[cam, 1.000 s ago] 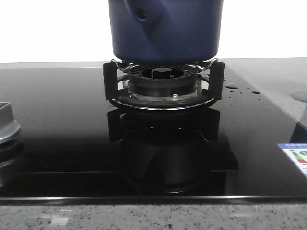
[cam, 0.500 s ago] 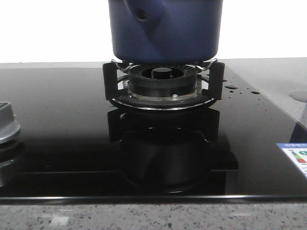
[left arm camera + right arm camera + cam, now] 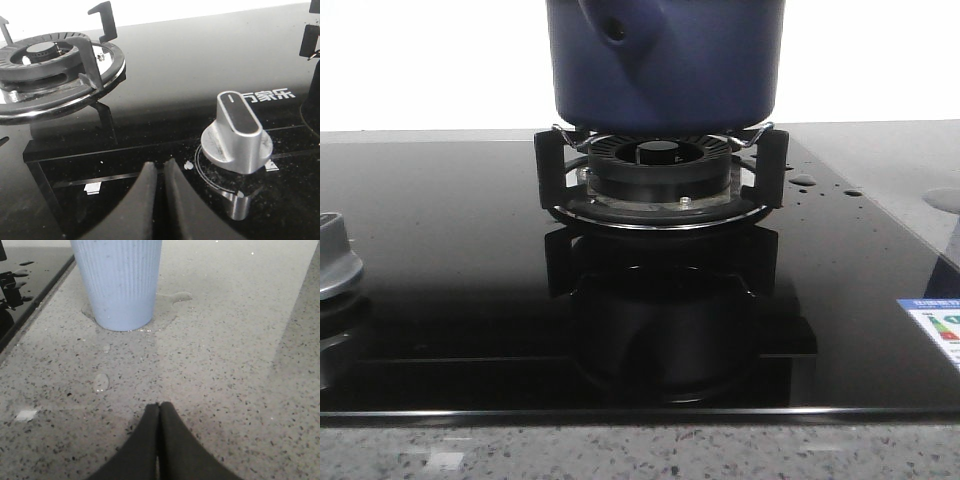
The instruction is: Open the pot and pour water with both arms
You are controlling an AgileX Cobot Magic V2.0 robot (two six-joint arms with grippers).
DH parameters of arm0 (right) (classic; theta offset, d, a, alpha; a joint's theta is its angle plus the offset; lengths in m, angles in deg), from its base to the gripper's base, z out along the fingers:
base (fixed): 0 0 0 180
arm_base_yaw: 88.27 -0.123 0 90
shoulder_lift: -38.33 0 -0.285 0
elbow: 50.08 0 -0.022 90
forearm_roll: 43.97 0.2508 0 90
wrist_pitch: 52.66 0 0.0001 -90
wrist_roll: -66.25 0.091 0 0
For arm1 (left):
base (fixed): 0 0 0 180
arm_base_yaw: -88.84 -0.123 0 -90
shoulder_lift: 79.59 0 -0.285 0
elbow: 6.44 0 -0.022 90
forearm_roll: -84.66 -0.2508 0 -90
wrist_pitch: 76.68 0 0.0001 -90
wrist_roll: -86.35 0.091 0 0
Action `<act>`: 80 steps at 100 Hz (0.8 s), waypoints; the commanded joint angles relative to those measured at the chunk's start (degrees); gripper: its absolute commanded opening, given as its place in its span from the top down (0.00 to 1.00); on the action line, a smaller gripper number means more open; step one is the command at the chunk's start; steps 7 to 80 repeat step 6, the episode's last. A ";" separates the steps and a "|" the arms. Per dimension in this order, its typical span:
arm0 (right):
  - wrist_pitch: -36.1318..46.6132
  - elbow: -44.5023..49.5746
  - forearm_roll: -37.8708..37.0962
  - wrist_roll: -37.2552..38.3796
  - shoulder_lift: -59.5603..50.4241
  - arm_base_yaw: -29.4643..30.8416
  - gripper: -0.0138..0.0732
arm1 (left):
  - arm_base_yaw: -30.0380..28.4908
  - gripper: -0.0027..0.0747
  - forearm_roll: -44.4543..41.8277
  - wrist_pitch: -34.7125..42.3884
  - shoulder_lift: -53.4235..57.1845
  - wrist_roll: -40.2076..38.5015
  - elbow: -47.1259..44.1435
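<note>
The dark navy-blue pot (image 3: 665, 65) stands on the black pan supports over the ribbed burner (image 3: 660, 165) at the back centre of the front view. Its handle mount with a round hole (image 3: 614, 30) faces front left, and its top is cut off by the frame. Neither gripper shows in the front view. My left gripper (image 3: 160, 166) is shut and empty, low over the black glass hob beside a silver knob (image 3: 237, 135). My right gripper (image 3: 160, 406) is shut and empty over the speckled counter, short of a light blue ribbed cup (image 3: 119, 282).
A second burner with pan supports (image 3: 47, 60) lies beyond the left gripper. A silver knob (image 3: 332, 258) sits at the hob's left edge. Water drops and a puddle (image 3: 172, 300) lie round the cup. An energy sticker (image 3: 935, 325) is on the hob's right corner.
</note>
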 commanded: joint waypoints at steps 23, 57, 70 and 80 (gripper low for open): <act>0.34 1.51 -0.11 -0.79 -1.20 0.39 0.91 | -0.17 0.99 0.04 2.38 1.78 -0.57 -2.54; 0.34 1.51 -0.11 -0.79 -1.20 0.39 0.91 | -0.17 0.99 0.04 2.38 1.78 -0.57 -2.54; 0.34 1.51 -0.11 -0.79 -1.20 0.39 0.91 | -0.17 0.99 0.04 2.38 1.78 -0.57 -2.54; 0.34 1.51 -0.11 -0.79 -1.20 0.39 0.91 | -0.17 0.99 0.04 2.38 1.78 -0.57 -2.54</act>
